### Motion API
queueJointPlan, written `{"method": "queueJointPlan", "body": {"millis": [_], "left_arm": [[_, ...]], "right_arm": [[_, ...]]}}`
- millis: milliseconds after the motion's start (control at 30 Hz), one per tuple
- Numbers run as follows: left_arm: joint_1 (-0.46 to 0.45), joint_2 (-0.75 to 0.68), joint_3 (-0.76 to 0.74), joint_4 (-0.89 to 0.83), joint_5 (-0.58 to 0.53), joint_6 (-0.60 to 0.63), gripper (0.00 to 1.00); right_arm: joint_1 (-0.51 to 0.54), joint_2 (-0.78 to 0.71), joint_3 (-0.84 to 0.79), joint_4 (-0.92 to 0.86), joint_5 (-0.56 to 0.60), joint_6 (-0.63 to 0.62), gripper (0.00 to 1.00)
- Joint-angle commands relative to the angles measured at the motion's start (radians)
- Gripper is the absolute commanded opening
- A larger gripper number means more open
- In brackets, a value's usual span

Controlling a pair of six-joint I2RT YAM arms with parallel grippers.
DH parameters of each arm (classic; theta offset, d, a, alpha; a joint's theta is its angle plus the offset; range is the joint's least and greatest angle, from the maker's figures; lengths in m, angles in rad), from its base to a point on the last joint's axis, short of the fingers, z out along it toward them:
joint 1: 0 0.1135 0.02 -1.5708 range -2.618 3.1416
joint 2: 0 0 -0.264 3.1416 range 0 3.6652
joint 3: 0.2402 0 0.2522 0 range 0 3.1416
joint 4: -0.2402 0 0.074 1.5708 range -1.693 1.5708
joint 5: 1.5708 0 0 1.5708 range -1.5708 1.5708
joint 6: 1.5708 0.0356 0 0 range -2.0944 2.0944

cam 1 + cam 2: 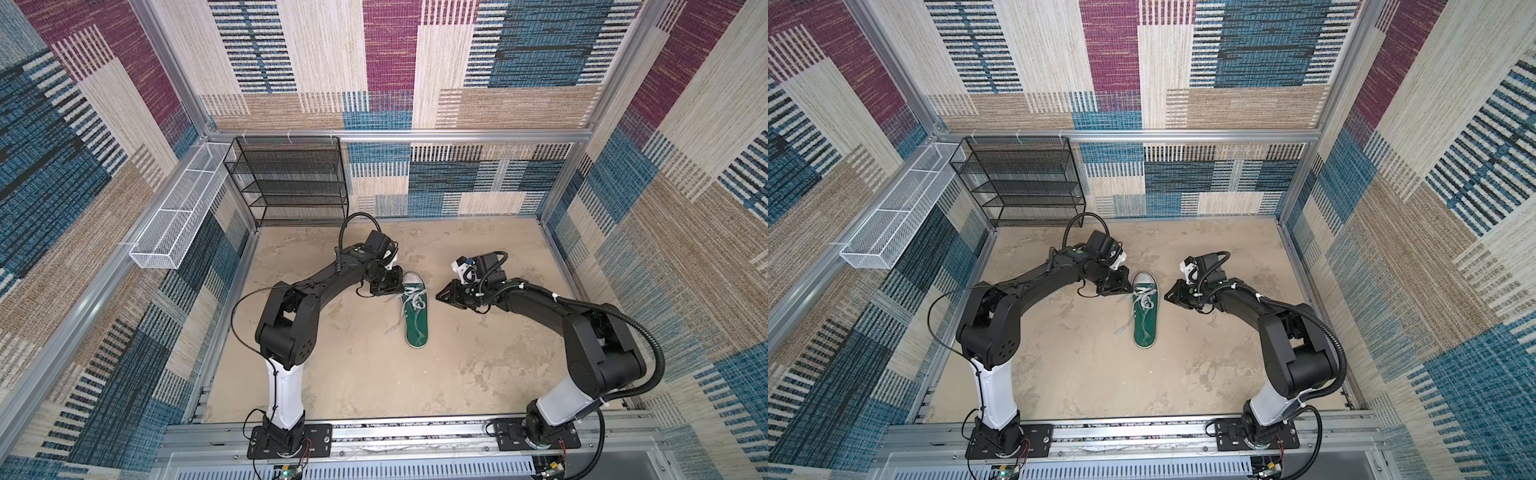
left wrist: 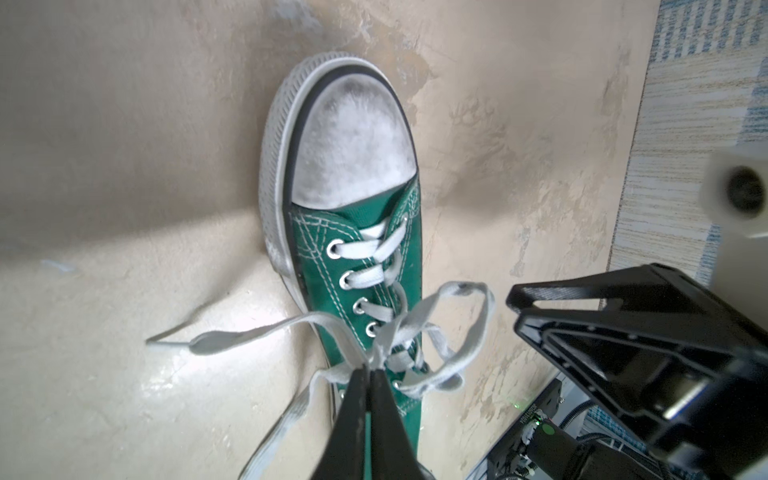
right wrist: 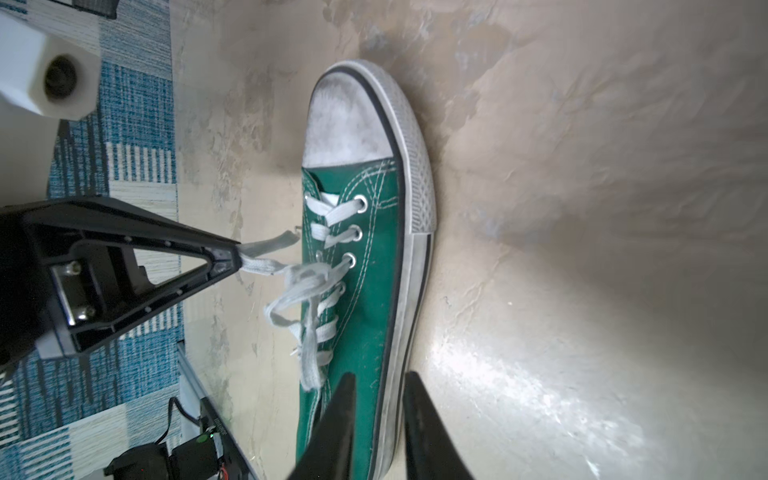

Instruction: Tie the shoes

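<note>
Black mesh shelf (image 1: 291, 183) and white wire basket (image 1: 174, 224) on the far-left walls, green sneaker (image 1: 417, 320) mid-table (image 1: 478, 353) between both arms, left gripper (image 2: 371, 368) pinched tight on a white lace (image 2: 249, 332), right gripper (image 3: 379, 374) slightly parted beside the sneaker, holding nothing.

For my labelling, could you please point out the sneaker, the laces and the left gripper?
sneaker (image 2: 353, 141): left wrist view, on the white toe cap.
laces (image 2: 220, 338): left wrist view, on the loose free strand.
left gripper (image 2: 371, 370): left wrist view, between the fingertips shut on a lace.
</note>
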Motion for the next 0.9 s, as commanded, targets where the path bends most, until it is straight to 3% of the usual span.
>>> {"method": "queueJointPlan", "body": {"millis": [0,167,367,633,867], "left_arm": [[-0.009,-0.014,0.002,-0.031,-0.001,-0.012,0.08],[-0.023,-0.030,0.003,-0.050,-0.015,-0.015,0.07],[-0.027,-0.038,0.005,-0.056,-0.019,-0.016,0.07],[-0.029,-0.040,0.012,-0.058,-0.022,-0.018,0.07],[-0.029,-0.047,0.015,-0.057,-0.016,-0.015,0.07]], "right_arm": [[0.002,-0.002,-0.025,0.132,-0.118,0.049,0.11],[0.003,0.004,-0.037,0.167,-0.150,0.052,0.05],[0.051,-0.006,0.007,0.179,-0.199,0.050,0.05],[0.107,0.064,0.093,0.133,-0.091,0.073,0.02],[0.109,0.137,0.124,0.152,-0.103,0.070,0.00]]}}
